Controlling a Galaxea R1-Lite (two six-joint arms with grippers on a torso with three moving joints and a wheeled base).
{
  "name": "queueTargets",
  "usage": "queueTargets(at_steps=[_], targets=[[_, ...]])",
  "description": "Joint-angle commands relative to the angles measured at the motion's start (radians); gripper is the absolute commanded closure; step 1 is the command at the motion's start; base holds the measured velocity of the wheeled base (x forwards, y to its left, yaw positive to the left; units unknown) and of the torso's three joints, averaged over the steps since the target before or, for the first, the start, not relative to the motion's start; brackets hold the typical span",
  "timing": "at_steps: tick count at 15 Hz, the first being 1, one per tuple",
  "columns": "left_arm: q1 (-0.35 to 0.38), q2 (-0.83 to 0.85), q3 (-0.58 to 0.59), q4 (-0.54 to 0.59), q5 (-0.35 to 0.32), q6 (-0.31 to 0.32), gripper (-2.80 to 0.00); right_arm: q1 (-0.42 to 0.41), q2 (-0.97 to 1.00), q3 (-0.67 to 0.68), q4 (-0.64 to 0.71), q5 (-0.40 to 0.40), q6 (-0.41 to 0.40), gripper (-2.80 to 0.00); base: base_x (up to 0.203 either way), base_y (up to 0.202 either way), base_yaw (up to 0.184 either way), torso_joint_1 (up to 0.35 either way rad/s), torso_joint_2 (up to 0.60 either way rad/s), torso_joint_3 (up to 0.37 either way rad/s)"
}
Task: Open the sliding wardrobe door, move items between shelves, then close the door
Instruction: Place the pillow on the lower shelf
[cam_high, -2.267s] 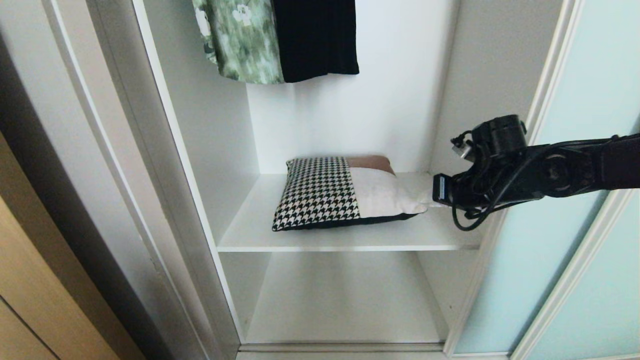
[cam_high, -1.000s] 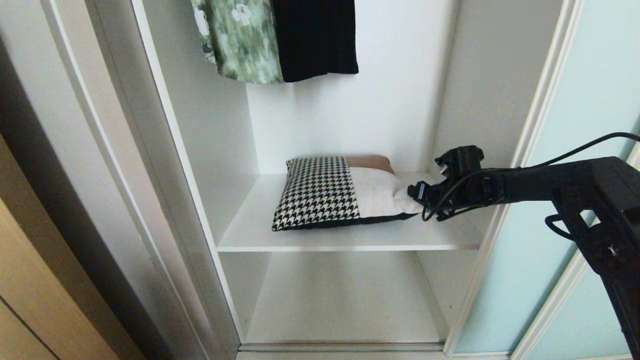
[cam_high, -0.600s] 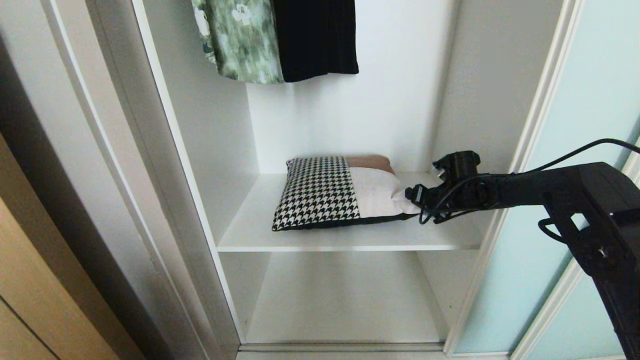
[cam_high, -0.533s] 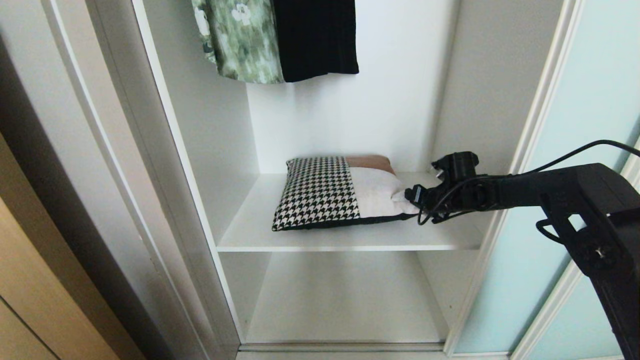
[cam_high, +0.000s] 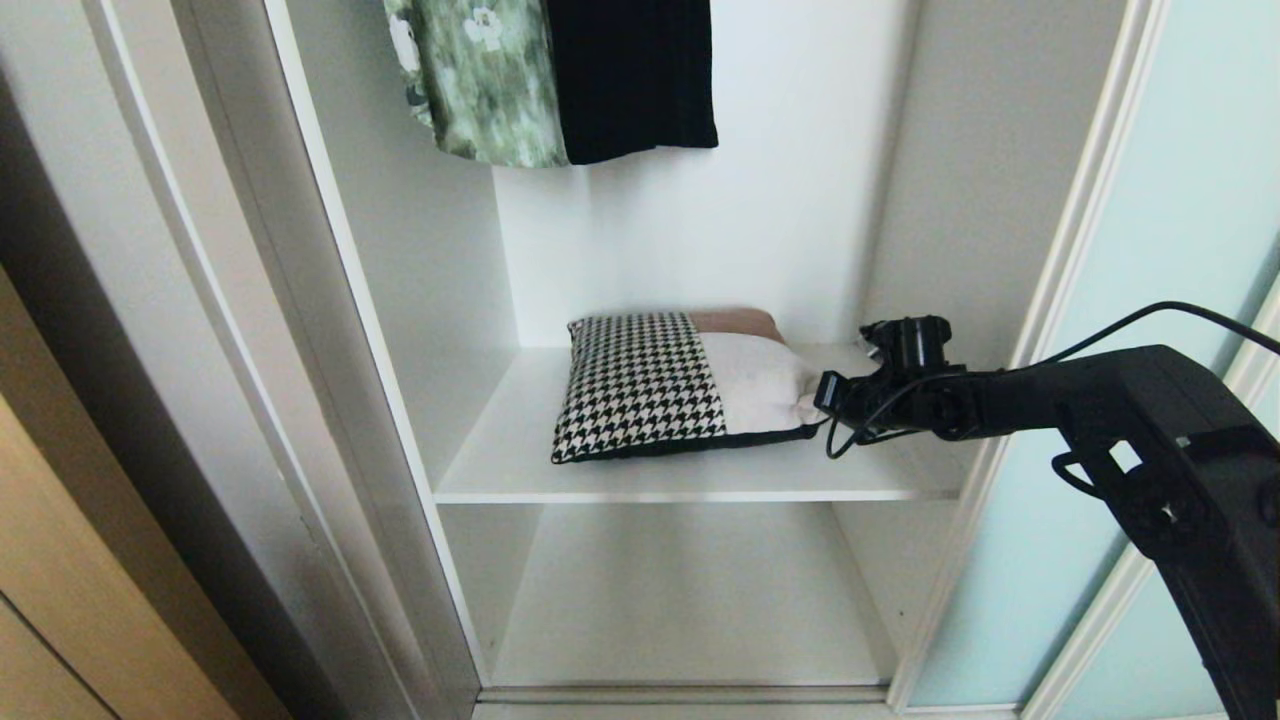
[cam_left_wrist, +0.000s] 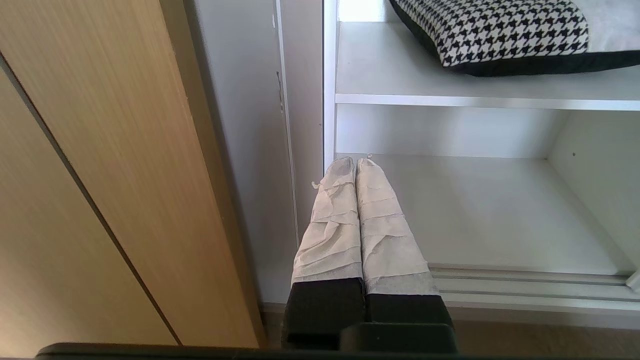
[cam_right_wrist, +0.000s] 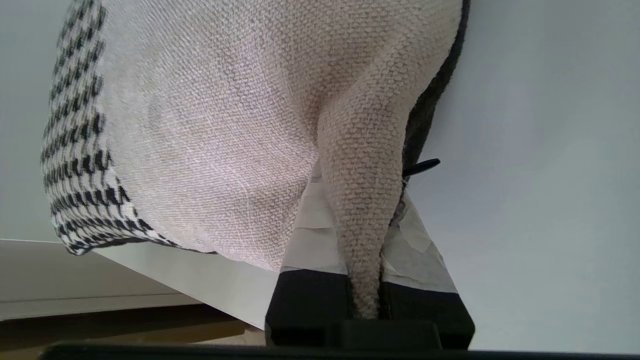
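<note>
A cushion (cam_high: 690, 385), houndstooth on its left half and cream on its right with a charcoal underside, lies on the upper white shelf (cam_high: 680, 482) of the wardrobe. My right gripper (cam_high: 822, 392) reaches in from the right and is shut on the cushion's cream right corner (cam_right_wrist: 362, 165), the fabric bunched between the taped fingers (cam_right_wrist: 310, 230). The lower shelf (cam_high: 690, 600) is bare. The sliding wardrobe door (cam_high: 1180, 250), pale aqua glass, stands pushed to the right. My left gripper (cam_left_wrist: 355, 160) is parked low by the wardrobe's left post, shut and empty.
A green floral garment (cam_high: 480, 80) and a black garment (cam_high: 630, 70) hang above the cushion. A light oak door (cam_high: 60, 600) is at the far left. The wardrobe's right side wall (cam_high: 950, 200) is close beside my right arm. The door track (cam_left_wrist: 525, 285) runs along the floor.
My right gripper moved in over the cushion's right corner and went from open to shut on it. The cushion shifted slightly to the right. The left arm stayed still.
</note>
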Motion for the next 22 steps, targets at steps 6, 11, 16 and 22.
queueTargets(at_steps=[6, 11, 16, 22], targets=[[0.0, 0.001, 0.0, 0.0, 0.001, 0.003, 0.0, -0.009, -0.128, 0.061, 0.229, 0.01, 0.005, 0.0, 0.0, 0.0, 0.0, 0.0, 0.0, 0.0], [0.0, 0.001, 0.0, 0.001, 0.0, 0.001, 0.0, -0.009, -0.203, 0.18, 0.287, 0.01, 0.009, 0.0, 0.0, 0.0, 0.0, 0.0, 0.0, 0.0], [0.001, 0.003, -0.004, 0.016, 0.001, 0.02, 0.0, -0.007, -0.211, 0.169, 0.328, 0.007, 0.011, 0.0, 0.0, 0.0, 0.0, 0.0, 0.0, 0.0], [0.001, 0.159, -0.168, 0.15, -0.001, 0.008, 0.0, -0.046, -0.198, 0.168, 0.327, 0.009, 0.042, 0.0, 0.0, 0.0, 0.0, 0.0, 0.0, 0.0]])
